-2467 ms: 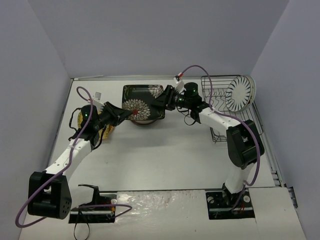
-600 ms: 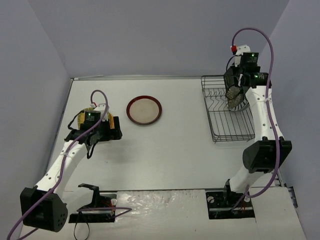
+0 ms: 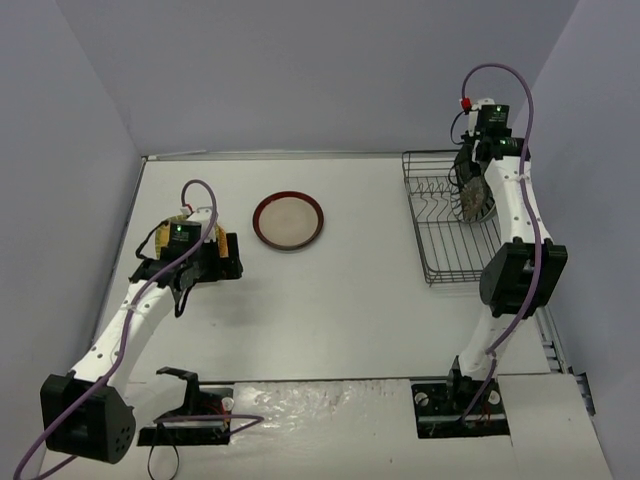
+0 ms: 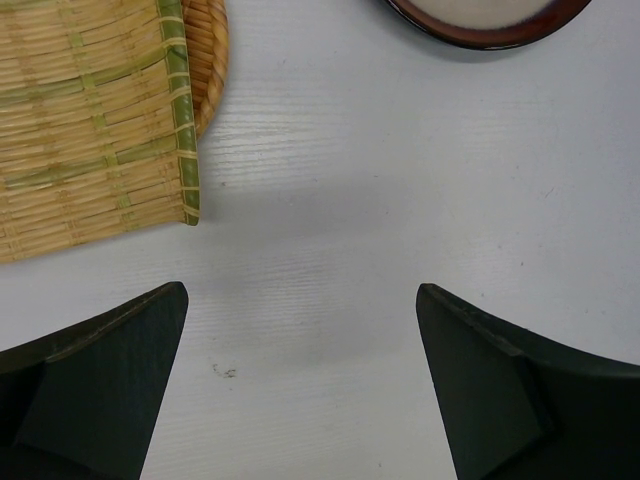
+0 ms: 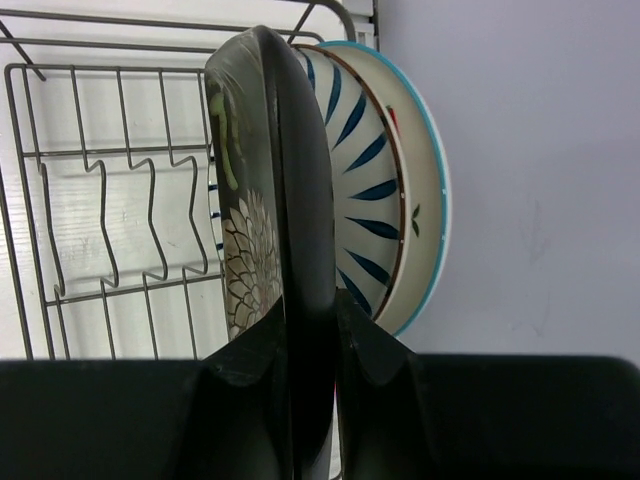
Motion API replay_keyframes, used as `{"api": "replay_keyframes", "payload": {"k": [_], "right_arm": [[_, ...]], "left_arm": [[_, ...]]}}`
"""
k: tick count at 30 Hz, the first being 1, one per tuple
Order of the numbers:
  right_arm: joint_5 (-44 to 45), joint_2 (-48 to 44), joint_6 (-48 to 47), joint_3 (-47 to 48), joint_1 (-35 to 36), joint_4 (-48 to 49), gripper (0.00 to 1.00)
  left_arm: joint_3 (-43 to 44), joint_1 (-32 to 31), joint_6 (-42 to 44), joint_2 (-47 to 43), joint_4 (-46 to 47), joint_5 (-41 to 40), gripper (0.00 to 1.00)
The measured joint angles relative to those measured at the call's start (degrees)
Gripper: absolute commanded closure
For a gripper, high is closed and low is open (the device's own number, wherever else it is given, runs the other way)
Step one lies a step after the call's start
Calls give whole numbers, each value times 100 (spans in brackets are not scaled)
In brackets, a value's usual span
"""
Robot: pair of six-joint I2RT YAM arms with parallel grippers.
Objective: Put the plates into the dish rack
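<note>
My right gripper is shut on the edge of the squarish black floral plate, held upright and edge-on over the far end of the black wire dish rack. Right behind it in the rack stand a white blue-striped plate and a teal-rimmed plate. The red-rimmed beige plate lies flat mid-table. My left gripper hangs open over bare table, beside the yellow woven-look plate, which rests on an orange-brown plate.
Grey walls close in the table on the left, back and right. The rack sits against the right wall. The near rows of rack tines hold nothing.
The right arm has carried the floral plate from the red-rimmed plate to the rack and has just lowered it a little. The left arm drew back from that plate.
</note>
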Motion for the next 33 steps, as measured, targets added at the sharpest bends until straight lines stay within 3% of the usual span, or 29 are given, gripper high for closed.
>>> {"api": "replay_keyframes", "payload": {"k": [18, 33], "right_arm": [[-311, 702, -87, 60, -4, 132, 99], [-450, 744, 70, 287, -21, 494, 39]], "left_arm": [[0, 0, 19, 13, -1, -149, 3], [0, 0, 19, 13, -1, -220, 3]]}}
